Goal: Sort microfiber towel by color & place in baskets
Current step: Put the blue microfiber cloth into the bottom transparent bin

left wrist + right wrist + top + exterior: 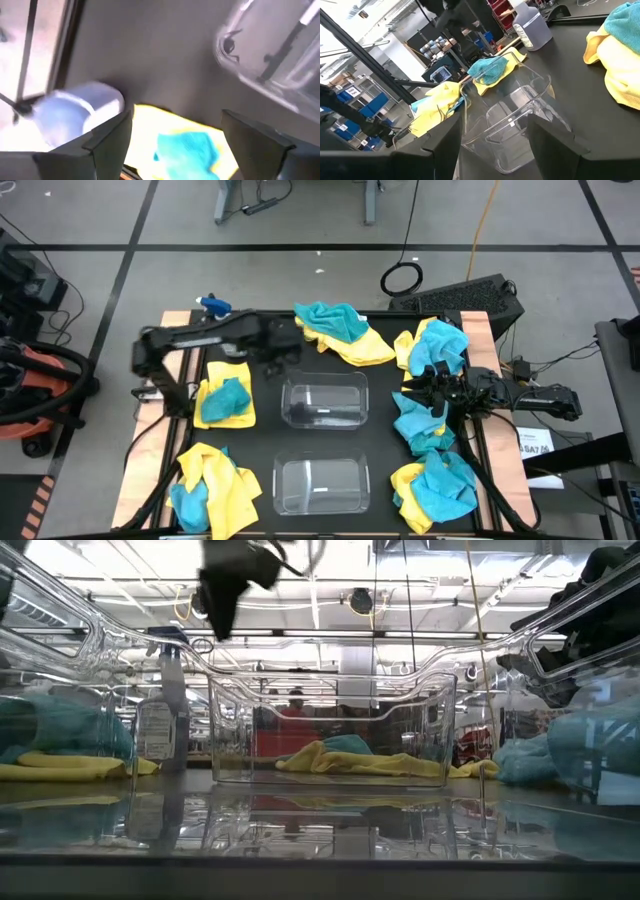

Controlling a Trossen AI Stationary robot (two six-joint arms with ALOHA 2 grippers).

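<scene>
Both claws apart, empty: left claw (283, 358), right claw (425, 392). Teal towel (230, 397) on yellow towel (212, 416): soft, light, floppy; you'd pinch a raised fold, top layer only.

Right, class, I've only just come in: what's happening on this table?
A two-armed robot is at the start of sorting yellow and teal microfiber towels into two clear baskets, both empty so far. The towels lie in mixed heaps around the black table. The left gripper hangs open above the table near the far basket, holding nothing. The right gripper is open too, at the right-hand heaps, with no towel in it. A spray bottle stands at the far left corner.
</scene>
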